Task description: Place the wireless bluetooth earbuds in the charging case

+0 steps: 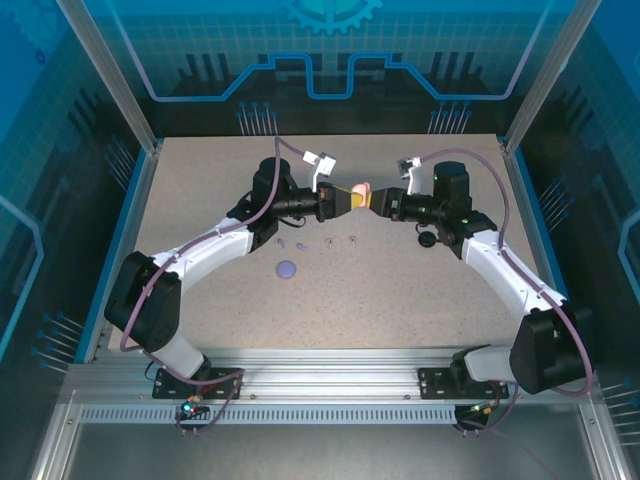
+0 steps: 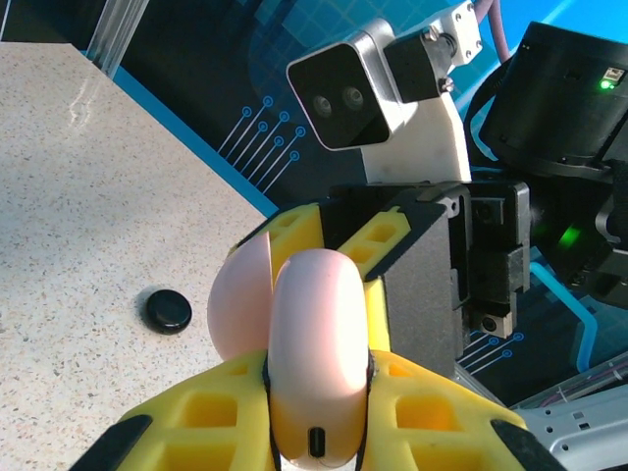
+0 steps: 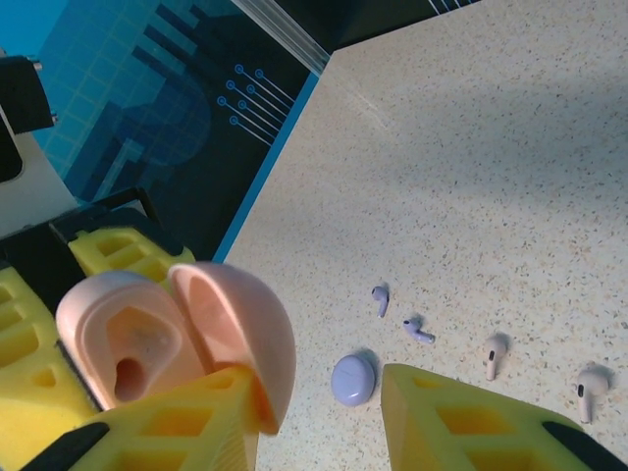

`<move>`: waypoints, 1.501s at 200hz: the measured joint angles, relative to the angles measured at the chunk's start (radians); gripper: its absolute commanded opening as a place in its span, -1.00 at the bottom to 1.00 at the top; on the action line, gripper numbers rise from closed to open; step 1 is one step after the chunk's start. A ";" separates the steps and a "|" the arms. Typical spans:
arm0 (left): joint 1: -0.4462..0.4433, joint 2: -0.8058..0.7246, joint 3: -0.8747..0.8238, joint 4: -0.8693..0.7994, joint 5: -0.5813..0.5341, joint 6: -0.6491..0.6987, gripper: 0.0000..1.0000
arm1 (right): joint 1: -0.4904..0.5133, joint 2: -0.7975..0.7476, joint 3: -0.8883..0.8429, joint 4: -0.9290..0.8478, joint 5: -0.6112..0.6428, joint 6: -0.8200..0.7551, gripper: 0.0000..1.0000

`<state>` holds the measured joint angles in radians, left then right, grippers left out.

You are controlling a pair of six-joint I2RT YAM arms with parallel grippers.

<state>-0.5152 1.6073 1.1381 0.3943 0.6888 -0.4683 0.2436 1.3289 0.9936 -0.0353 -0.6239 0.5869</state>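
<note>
While the Left Claw Pinches the Pink Case, the Right Claw Stands Spread at Its Lid

Where the overhead view starts just above the arm bases, a lilac round case lies on the speckled table, lower left of centre. Just above it in the frame, four earbuds lie in a loose row on the table. The right wrist camera sorts them into two lilac earbuds near the lilac case and two white earbuds toward the right edge, each apart from the others. A black disc rests right of centre, close under the right arm. The left wrist camera catches it at mid-left on bare table.

Farther up, the two claws meet nose to nose in mid-air. The left gripper is pressed onto the pink charging case, and its camera shows the case's outer back with a small dark port. The right gripper has its fingers spread, with one finger just beside the raised lid; whether it touches the lid I cannot tell. Its camera looks into the open case and its moulded hollow.
</note>
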 measured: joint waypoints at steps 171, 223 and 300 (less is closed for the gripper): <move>0.024 -0.026 0.084 -0.218 -0.002 0.108 0.98 | 0.011 0.046 0.187 -0.262 0.109 -0.178 -1.00; 0.125 0.043 0.392 -0.610 0.105 0.308 0.97 | 0.011 0.147 0.359 -0.477 0.180 -0.456 -1.00; 0.127 0.251 0.640 -1.102 0.219 0.573 0.87 | 0.018 0.237 0.507 -0.661 0.152 -0.719 -1.00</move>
<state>-0.3882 1.8584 1.7779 -0.7082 0.9073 0.1051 0.2611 1.5661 1.5005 -0.6968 -0.4717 -0.1326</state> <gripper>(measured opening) 0.964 0.042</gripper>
